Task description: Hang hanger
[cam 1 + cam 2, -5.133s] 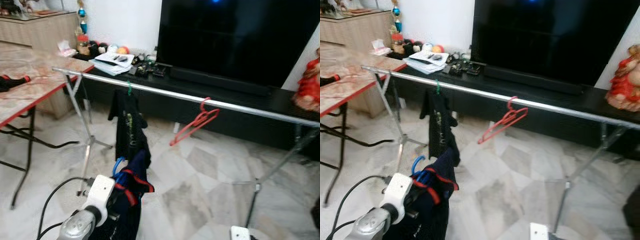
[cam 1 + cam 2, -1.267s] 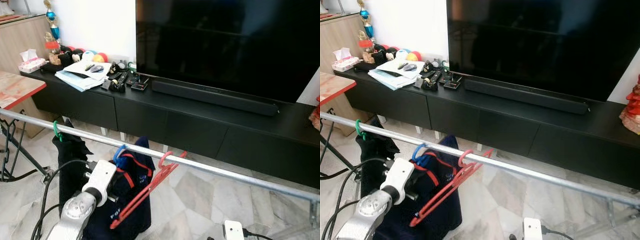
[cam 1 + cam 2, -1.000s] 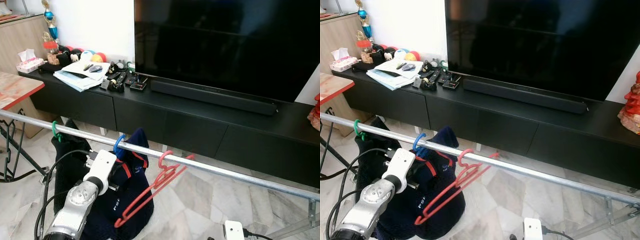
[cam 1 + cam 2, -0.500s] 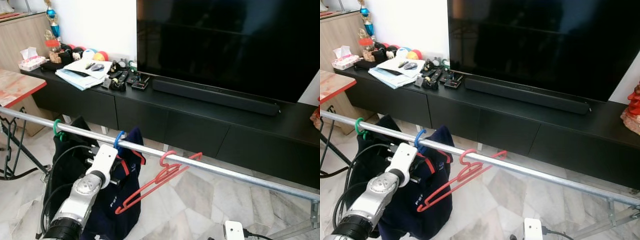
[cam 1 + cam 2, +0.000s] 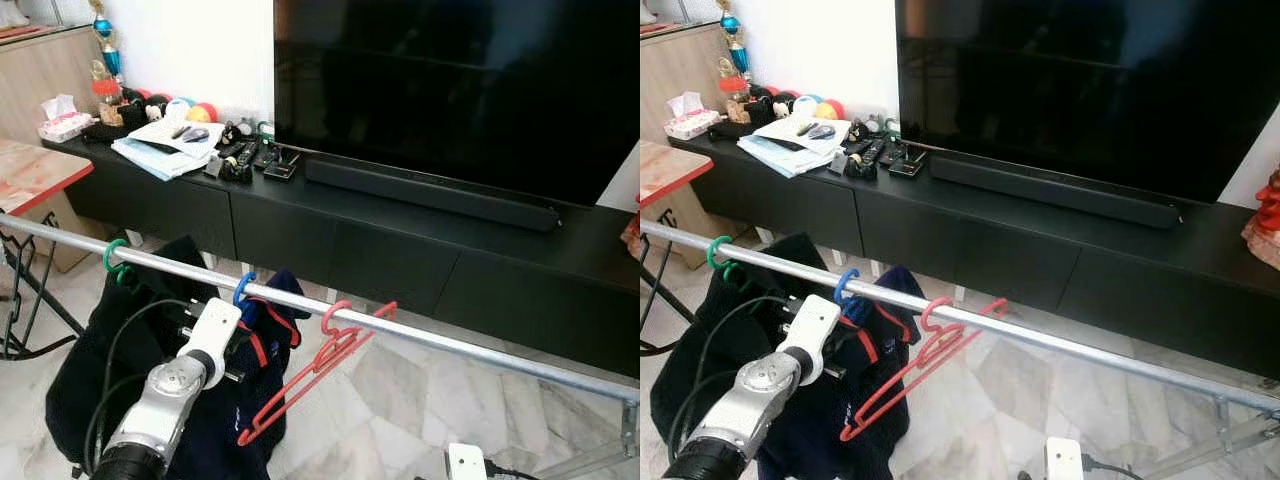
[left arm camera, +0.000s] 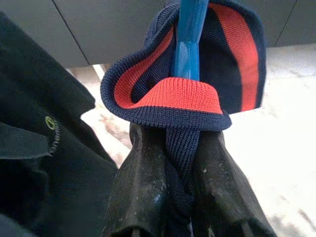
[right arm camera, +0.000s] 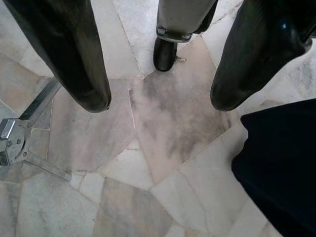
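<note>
**Obs 1:** Fingers (image 6: 148,187) of left gripper (image 6: 170,197) pinched shut on the navy collar, red-striped, of the dark garment (image 5: 235,400); blue hanger (image 6: 187,44) rises straight out of that collar. Right gripper (image 7: 158,98): two black fingers spread wide apart, nothing between them, pointing down at marble floor (image 7: 163,143).

**Obs 2:** Change since a second ago?

**Obs 1:** Blue hook (image 5: 243,288) now sits over the metal rail (image 5: 450,345). At 1.3 s back it stood level with the bar, on the near side; by half a second ago it was on. Garment still hangs below the rail. Left arm has stayed at about the same height.

**Obs 2:** Meaning for the task?

**Obs 1:** Judged: hanging looks done, rail appears to bear the load. What's left is letting go of the collar and backing off without dragging the hook along the bar.

**Obs 2:** Count.

**Obs 1:** Hangers on rail: three. Green hook (image 5: 112,258) toward the left end, carrying a black garment (image 5: 90,360); blue next; bare red hanger (image 5: 320,365) just beside it, tilted. Garments: two. Rails: one. Behind: one television (image 5: 450,90), one soundbar (image 5: 430,190) on the black console (image 5: 330,250).
</note>
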Robot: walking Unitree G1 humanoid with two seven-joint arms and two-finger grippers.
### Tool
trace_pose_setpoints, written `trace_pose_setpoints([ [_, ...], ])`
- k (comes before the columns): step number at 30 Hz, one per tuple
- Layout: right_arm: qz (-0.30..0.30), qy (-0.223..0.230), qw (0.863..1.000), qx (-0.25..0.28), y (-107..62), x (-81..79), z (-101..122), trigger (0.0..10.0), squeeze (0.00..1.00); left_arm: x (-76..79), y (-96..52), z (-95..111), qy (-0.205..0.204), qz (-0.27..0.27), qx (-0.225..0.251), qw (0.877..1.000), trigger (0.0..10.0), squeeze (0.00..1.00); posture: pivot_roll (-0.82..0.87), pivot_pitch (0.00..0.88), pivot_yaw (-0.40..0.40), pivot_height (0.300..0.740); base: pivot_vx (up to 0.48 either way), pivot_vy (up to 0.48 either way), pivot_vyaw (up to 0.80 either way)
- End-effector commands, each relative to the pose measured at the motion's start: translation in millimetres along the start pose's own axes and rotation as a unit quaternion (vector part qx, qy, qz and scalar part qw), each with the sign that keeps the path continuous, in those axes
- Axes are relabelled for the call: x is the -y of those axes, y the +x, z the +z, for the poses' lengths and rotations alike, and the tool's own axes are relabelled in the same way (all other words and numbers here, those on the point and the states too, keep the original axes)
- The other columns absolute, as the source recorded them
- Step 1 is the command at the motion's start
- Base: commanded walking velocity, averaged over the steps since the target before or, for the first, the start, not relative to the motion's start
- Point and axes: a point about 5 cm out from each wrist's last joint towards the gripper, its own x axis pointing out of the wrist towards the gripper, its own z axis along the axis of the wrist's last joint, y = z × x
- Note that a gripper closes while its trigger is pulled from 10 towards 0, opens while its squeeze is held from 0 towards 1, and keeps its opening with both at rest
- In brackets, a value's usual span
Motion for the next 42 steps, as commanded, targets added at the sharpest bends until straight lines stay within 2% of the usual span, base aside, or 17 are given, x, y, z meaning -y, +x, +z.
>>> trace_pose_setpoints([
  [1,-0.003,-0.001,1.0,-0.006,-0.5,1.5,-2.8,10.0,0.0,2.8,-2.1,-2.4,-0.01,-0.005,-0.002,1.0,10.0,0.0,0.17,0.028,-0.06,0.74,0.0,0.0,0.0],
  [3,-0.002,-0.003,1.0,-0.006,-0.5,1.4,-2.7,10.0,0.0,4.1,-3.4,-4.2,-0.014,-0.001,0.002,1.0,10.0,0.0,0.17,0.028,-0.06,0.74,0.0,0.0,0.0],
  [4,-0.002,-0.003,1.0,-0.006,-0.4,1.3,-2.6,10.0,0.0,4.5,-3.7,-4.1,-0.02,0.001,0.005,1.0,10.0,0.67,0.17,0.028,-0.06,0.74,0.0,0.0,0.0],
  [6,-0.002,-0.001,1.0,-0.005,-0.5,0.9,-2.8,10.0,0.0,4.9,-5.1,-3.0,-0.027,0.007,0.015,0.999,10.0,0.89,0.16,0.028,-0.057,0.74,0.0,0.0,0.0],
  [9,-0.001,-0.001,1.0,-0.005,-0.4,0.1,-3.0,10.0,0.0,4.7,-6.4,-1.4,-0.024,0.008,0.019,0.999,10.0,0.89,0.17,0.026,-0.049,0.74,0.0,0.0,0.0],
  [10,-0.001,-0.001,1.0,-0.005,-0.4,-0.1,-3.0,10.0,0.0,4.5,-6.9,-0.6,-0.026,0.009,0.023,0.999,10.0,0.93,0.17,0.026,-0.049,0.74,0.0,0.0,0.0],
  [11,-0.001,-0.001,1.0,-0.005,-0.4,-0.5,-3.1,10.0,0.0,3.5,-8.6,1.7,-0.034,0.012,0.031,0.999,10.0,1.0,0.17,0.026,-0.049,0.74,0.0,0.0,0.0],
  [19,0.001,0.0,1.0,-0.006,-0.5,-2.1,-4.5,10.0,0.0,-0.2,-19.3,3.1,-0.049,0.026,0.057,0.997,10.0,1.0,0.16,0.015,-0.033,0.74,0.0,0.0,0.0],
  [27,0.003,-0.002,1.0,-0.009,-0.9,-3.7,-7.8,10.0,0.0,-5.8,-40.9,7.5,-0.065,0.059,0.095,0.992,10.0,1.0,0.18,0.0,-0.026,0.74,0.0,0.0,0.0],
  [29,0.003,-0.002,1.0,-0.009,-0.9,-3.7,-8.0,10.0,0.0,-6.0,-42.4,7.9,-0.066,0.061,0.097,0.991,10.0,1.0,0.18,0.0,-0.026,0.74,0.0,0.0,0.0],
  [30,0.004,-0.003,1.0,-0.01,-1.1,-3.6,-8.7,10.0,0.0,-7.2,-47.7,9.0,-0.068,0.068,0.106,0.99,10.0,0.89,0.18,0.0,-0.025,0.74,0.0,0.0,0.0],
  [31,0.004,-0.003,1.0,-0.01,-1.1,-3.6,-8.7,10.0,0.0,-7.2,-47.7,9.0,-0.068,0.068,0.106,0.99,10.0,0.89,0.18,0.0,-0.025,0.74,0.0,0.0,0.0],
  [32,0.004,-0.004,1.0,-0.011,-1.2,-3.4,-9.2,10.0,0.0,-8.1,-50.8,9.3,-0.07,0.073,0.11,0.989,10.0,0.29,0.18,0.0,-0.025,0.74,0.0,0.0,0.0],
  [33,0.004,-0.005,1.0,-0.011,-1.2,-3.5,-9.7,10.0,0.0,-8.3,-52.5,9.1,-0.07,0.074,0.113,0.988,10.0,0.0,0.19,0.0,-0.025,0.74,0.0,0.0,0.0],
  [37,0.006,-0.006,1.0,-0.012,-1.3,-4.7,-10.4,10.0,0.0,-9.7,-57.3,10.5,-0.083,0.08,0.127,0.985,10.0,0.0,0.18,0.0,-0.023,0.74,0.0,0.0,0.0],
  [42,0.007,-0.007,1.0,-0.012,-1.3,-5.9,-11.1,10.0,0.0,-7.8,-59.7,10.2,-0.082,0.081,0.122,0.986,10.0,0.0,0.19,0.0,-0.021,0.74,0.0,0.0,0.0],
])
